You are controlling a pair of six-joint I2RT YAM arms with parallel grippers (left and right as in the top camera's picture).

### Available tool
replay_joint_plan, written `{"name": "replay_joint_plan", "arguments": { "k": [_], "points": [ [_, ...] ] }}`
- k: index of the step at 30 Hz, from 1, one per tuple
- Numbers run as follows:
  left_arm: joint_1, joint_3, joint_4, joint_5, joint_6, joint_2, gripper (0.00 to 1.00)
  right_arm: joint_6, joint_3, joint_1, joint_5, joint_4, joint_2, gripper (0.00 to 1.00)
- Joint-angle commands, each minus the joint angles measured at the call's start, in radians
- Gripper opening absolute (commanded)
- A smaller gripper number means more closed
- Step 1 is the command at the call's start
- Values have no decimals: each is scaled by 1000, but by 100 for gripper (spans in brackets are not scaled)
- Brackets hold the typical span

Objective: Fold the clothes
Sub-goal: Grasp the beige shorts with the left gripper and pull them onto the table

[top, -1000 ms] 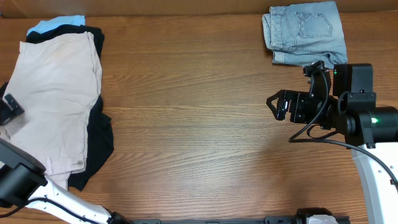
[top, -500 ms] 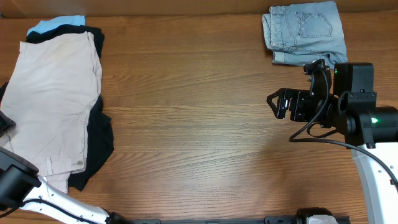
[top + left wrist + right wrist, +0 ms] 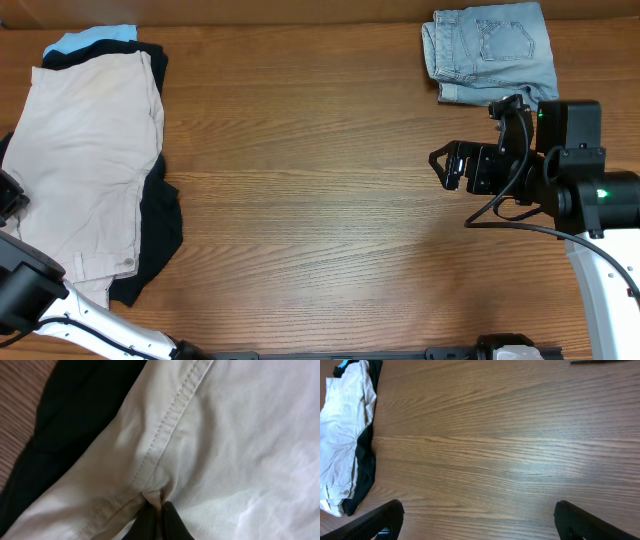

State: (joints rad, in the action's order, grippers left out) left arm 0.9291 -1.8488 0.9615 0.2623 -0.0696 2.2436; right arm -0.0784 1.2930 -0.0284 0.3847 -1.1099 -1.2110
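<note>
The clothes, a pair of pale beige shorts [image 3: 90, 160], lie spread flat at the table's left end on top of black garments. My left gripper [image 3: 160, 506] is shut on a small pinched fold of the beige fabric beside a stitched seam [image 3: 170, 415]. From overhead only its tip [image 3: 8, 198] shows, at the shorts' left edge. My right gripper [image 3: 447, 166] hovers open over bare wood at the right, far from the shorts. Its two fingers [image 3: 380, 520] stand wide apart with nothing between them, and the shorts [image 3: 342, 435] appear at the upper left of its view.
Black garments [image 3: 160, 230] stick out from under the beige shorts on the right side and at the top, with a light-blue piece [image 3: 90, 38] behind them. Folded light-blue denim shorts [image 3: 490, 50] lie at the back right, just behind the right arm [image 3: 580, 190].
My left gripper has slid a little toward the table's near-left edge and closed from open onto a fold of the beige shorts. The right arm has stayed still.
</note>
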Motion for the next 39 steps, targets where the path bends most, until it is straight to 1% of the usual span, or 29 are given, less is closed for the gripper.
{"name": "replay_joint_plan", "arguments": {
  "k": [1, 4, 7, 9, 10, 12, 15, 17, 21, 24, 25, 26, 28, 32, 33, 39],
  "points": [
    [-8, -21, 27, 95, 77, 6, 4, -3, 22, -2, -6, 19, 4, 100],
    [-11, -24, 36, 251, 77, -7, 4, -3, 22, -2, -6, 40, 4, 100],
    [-29, -30, 71, 483, 75, -37, 4, -3, 22, -2, -6, 53, 5, 100],
    [-51, -30, 105, 628, 48, -64, 4, -3, 23, -2, -6, 58, 5, 100],
    [-68, -30, 124, 682, 22, -82, 4, -3, 23, -2, -6, 62, 5, 100],
    [-109, -30, 169, 724, -14, -127, 4, -3, 26, -2, -6, 69, 5, 100],
    [-182, -30, 216, 724, -43, -210, 4, -3, 35, -2, -4, 68, 5, 100],
    [-238, -30, 221, 715, -43, -277, 4, -4, 42, -2, -1, 66, 10, 100],
    [-351, -30, 203, 694, -42, -409, 4, -30, 45, -2, 0, 64, 23, 100],
    [-450, -30, 169, 649, -38, -502, 4, -30, 45, -2, 2, 53, 30, 100],
    [-520, -30, 158, 613, -38, -546, 4, -30, 45, -2, 1, 42, 33, 99],
    [-561, -30, 155, 594, -37, -563, 4, -30, 45, -2, 1, 35, 35, 99],
    [-642, -30, 156, 564, -34, -584, 4, -35, 45, -1, 0, 22, 40, 97],
    [-812, -30, 156, 536, -34, -581, 4, -73, 46, 40, 1, -4, 59, 96],
    [-881, -30, 155, 500, -34, -571, 4, -79, 46, 73, 1, -15, 71, 96],
    [-1136, -30, 113, 369, 1, -499, 4, -79, 46, 241, 2, -30, 135, 97]
  ]
}}
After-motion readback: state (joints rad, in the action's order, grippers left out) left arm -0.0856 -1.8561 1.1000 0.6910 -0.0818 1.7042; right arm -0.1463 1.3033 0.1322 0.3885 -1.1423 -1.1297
